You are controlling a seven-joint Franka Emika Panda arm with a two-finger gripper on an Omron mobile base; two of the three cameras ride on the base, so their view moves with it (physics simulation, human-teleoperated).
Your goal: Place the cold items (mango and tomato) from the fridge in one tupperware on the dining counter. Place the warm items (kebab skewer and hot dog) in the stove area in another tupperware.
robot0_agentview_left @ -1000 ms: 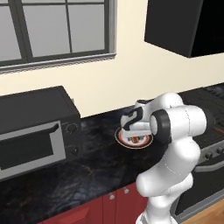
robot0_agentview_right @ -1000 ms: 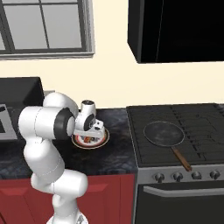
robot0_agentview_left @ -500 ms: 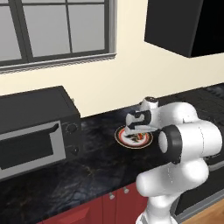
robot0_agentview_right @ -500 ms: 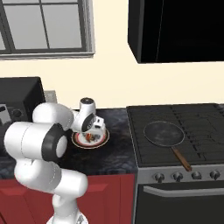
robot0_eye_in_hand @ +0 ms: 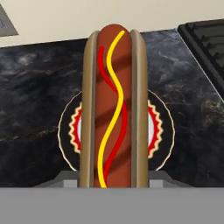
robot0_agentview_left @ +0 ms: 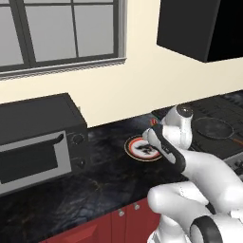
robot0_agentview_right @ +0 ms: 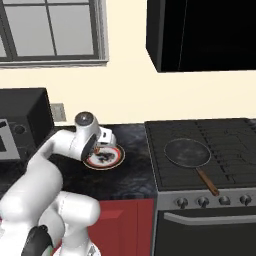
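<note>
Black marbled stone makes up the worktop (robot0_agentview_left: pixel 95 185), which crosses the middle of both base views. In the hand view a hot dog (robot0_eye_in_hand: pixel 113 105) stands along the centre of the frame, brown sausage between two tan bun halves with wavy red and yellow lines of sauce, its near end at the bottom edge where the tool (robot0_eye_in_hand: pixel 113 177) closes on it from both sides. Behind the hot dog lies a round plate (robot0_eye_in_hand: pixel 159 131) with a dark rim and a red and cream ring; whether the hot dog clears the plate cannot be told. In the left base view the plate (robot0_agentview_left: pixel 137 148) sits right of centre, beside the arm's hand. A dark microwave (robot0_agentview_left: pixel 35 140) fills the left of that frame. In the right base view a frying pan (robot0_agentview_right: pixel 187 152) rests on the black stove (robot0_agentview_right: pixel 220 145) at the right, well apart from the plate (robot0_agentview_right: pixel 106 158).
</note>
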